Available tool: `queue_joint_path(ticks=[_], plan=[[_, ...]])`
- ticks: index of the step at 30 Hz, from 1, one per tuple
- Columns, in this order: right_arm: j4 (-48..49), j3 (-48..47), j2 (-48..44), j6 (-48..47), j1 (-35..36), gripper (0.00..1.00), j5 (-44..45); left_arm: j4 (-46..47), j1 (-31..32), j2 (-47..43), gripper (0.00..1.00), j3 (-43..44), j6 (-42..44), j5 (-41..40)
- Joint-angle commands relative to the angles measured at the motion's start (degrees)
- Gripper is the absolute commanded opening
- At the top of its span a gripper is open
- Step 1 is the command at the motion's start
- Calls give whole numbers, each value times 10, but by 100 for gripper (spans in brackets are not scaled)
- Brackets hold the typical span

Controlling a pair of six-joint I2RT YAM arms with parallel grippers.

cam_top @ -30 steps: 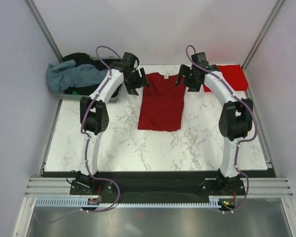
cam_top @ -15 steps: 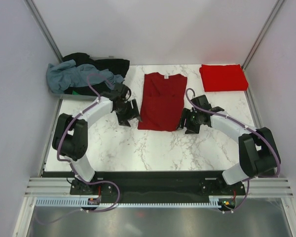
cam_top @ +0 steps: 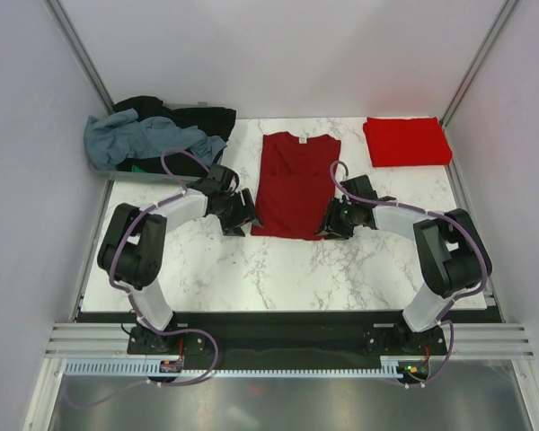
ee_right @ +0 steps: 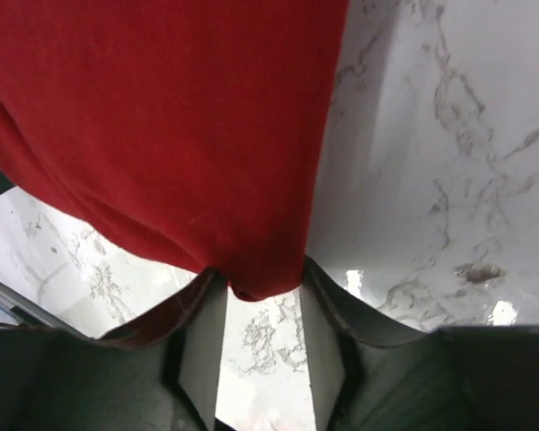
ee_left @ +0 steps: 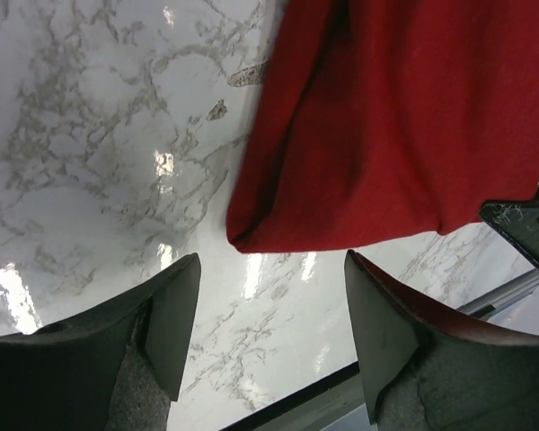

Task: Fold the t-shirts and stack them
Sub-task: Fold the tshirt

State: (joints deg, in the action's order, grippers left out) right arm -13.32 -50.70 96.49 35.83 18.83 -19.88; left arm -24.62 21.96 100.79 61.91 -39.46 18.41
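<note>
Dark maroon-red tee [cam_top: 296, 184], brighter red folded tee [cam_top: 407, 141], grey-blue tee [cam_top: 130, 135], white grey-veined marble table [cam_top: 251, 269]

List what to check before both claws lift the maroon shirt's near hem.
1. Left claw open: ok.
2. Near-left corner of the maroon shirt between its jaws: not ok, the corner lies just beyond the tips.
3. Near-right corner between the jaws of the right claw: ok.
4. Right pinch firm on the cloth: not ok, the jaws are still closing.
5. Shirt lying flat on the table: ok.
6. Fold path toward the collar free: ok. The folded red shirt and the pile of shirts sit apart from it.
</note>
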Motion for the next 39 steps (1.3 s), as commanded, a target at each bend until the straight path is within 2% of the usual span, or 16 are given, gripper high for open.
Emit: queue_joint_path(ticks=[1, 5, 8, 9, 11, 12, 13, 16, 18, 20, 23, 26, 28, 33, 39], plan=[[37, -3, 10, -9, -13, 42, -11, 54, 5, 20, 72, -12, -16, 18], [37, -5, 16, -18, -23, 33, -18, 85, 8, 54, 66, -17, -24, 29], [38, -9, 25, -21, -27, 25, -24, 109, 13, 67, 55, -18, -39, 30], [38, -10, 27, -22, -26, 21, -27, 112, 16, 67, 41, -19, -43, 25], [37, -16, 33, -23, -27, 15, -31, 125, 20, 63, 22, -18, -59, 20], [37, -19, 34, -23, -29, 8, -34, 126, 21, 56, 7, -14, -62, 17], [35, -26, 34, -23, -31, 4, -43, 124, 22, 50, 2, -9, -65, 15], [4, -66, 27, -34, -37, 0, -47, 100, 23, 23, 2, 16, -69, 1], [-61, -102, 13, -68, -42, 0, -36, 37, 22, 3, 2, 52, -62, -14], [-160, -173, -11, -115, -50, 0, 32, -14, 22, -41, 2, 70, -52, -46], [-252, -252, -45, -153, -51, 0, 107, -49, 20, -100, 2, 89, -47, -81], [-297, -279, -67, -170, -52, 0, 122, -69, 20, -137, 2, 87, -48, -84], [-301, -266, -79, -169, -52, 0, 118, -70, 20, -149, 2, 65, -55, -74], [-269, -157, -129, -147, -51, 0, 71, -63, 24, -195, 2, -28, -81, -55], [-186, -16, -193, -100, -48, 0, -38, -46, 45, -254, 2, -137, -121, -38]])
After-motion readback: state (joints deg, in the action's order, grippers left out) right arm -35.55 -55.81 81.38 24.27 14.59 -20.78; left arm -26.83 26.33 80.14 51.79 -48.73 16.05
